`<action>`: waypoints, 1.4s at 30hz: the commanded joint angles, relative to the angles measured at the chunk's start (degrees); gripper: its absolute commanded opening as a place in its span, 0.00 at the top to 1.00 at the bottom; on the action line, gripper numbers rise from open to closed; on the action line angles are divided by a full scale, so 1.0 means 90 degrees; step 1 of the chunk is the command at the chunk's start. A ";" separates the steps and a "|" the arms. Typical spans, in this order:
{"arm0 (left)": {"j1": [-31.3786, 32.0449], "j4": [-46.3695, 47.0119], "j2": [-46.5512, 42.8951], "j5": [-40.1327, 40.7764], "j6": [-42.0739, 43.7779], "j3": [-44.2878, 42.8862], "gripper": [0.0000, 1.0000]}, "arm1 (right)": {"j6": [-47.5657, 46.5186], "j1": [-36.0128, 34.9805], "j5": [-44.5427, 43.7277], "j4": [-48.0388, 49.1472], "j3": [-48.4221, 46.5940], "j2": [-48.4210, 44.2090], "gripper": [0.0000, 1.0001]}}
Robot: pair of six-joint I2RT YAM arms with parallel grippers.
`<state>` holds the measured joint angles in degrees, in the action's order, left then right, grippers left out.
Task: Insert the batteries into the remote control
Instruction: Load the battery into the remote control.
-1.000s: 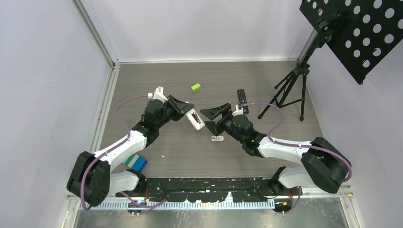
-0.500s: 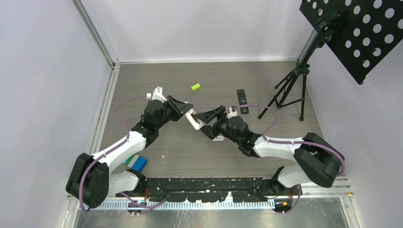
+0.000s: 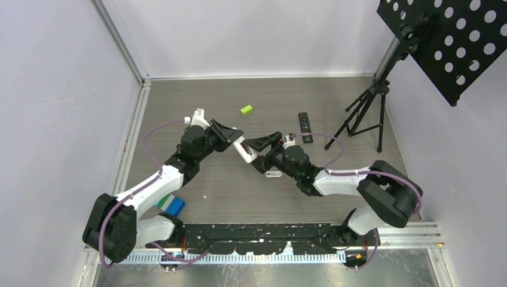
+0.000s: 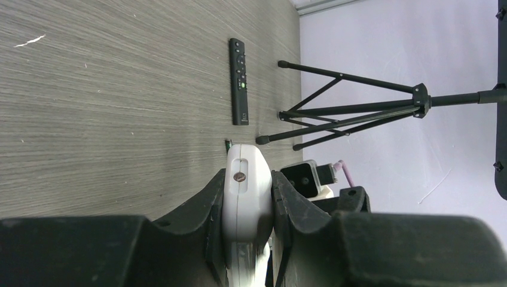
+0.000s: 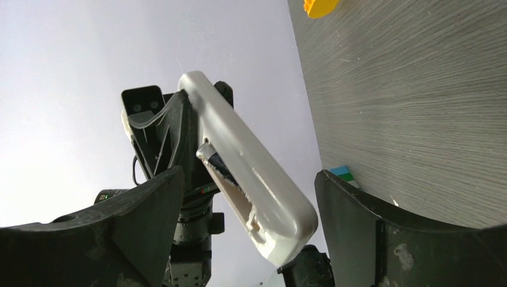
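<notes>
The left gripper point(image 4: 248, 174) is clamped on the white remote point(image 5: 263, 161), one finger pressed to each long side, and holds it off the table point(image 3: 239, 191) at a tilt, its free end pointing toward the other arm. The remote's back is uncovered; in the right wrist view a dark battery point(image 5: 213, 160) sits in the hollow toward the clamped end, with a metal contact below it. No lettering on the white shell can be read.

The right gripper point(image 5: 250, 176) stands wide apart, its fingers point(image 5: 149, 209) on either side of the remote's free end without touching it.

On the table just under the right gripper lies a small white piece point(image 3: 274, 174) with dark print too small to read. Farther back lies a black remote point(image 3: 305, 127), its button marks too small to read, and a green block point(image 3: 246, 109) sits well apart to its left. A tripod point(image 3: 359, 116) beside the black remote carries a perforated black plate point(image 3: 460, 48). A blue and green box point(image 3: 172, 204) lies near the left arm's base.
</notes>
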<state>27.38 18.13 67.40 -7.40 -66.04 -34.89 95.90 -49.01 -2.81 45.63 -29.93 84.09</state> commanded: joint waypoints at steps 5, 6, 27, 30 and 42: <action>-0.0005 0.0381 -0.0058 -0.0157 -0.0071 -0.0177 1.00 | 0.0467 -0.0033 0.0058 0.1028 -0.0434 0.0539 0.15; -0.0005 0.0358 -0.0057 -0.0157 -0.0052 -0.0170 1.00 | 0.0479 -0.0032 0.0058 0.1050 -0.0439 0.0565 0.16; -0.0005 0.0283 -0.0100 -0.0277 0.0024 -0.0125 1.00 | 0.0731 0.0015 0.0204 0.1588 -0.0309 0.0880 0.51; -0.0005 0.0271 -0.0117 -0.0280 -0.0014 -0.0127 1.00 | 0.0714 0.0016 0.0224 0.1654 -0.0255 0.0905 0.61; -0.0552 0.0668 -0.0171 -0.1172 0.0628 0.0007 1.00 | -0.0550 0.0440 0.0614 0.1913 0.0540 0.0342 0.15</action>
<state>25.58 18.87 67.05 -11.16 -65.91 -34.79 97.51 -47.68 0.30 59.18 -28.60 91.33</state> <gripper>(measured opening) 0.280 0.845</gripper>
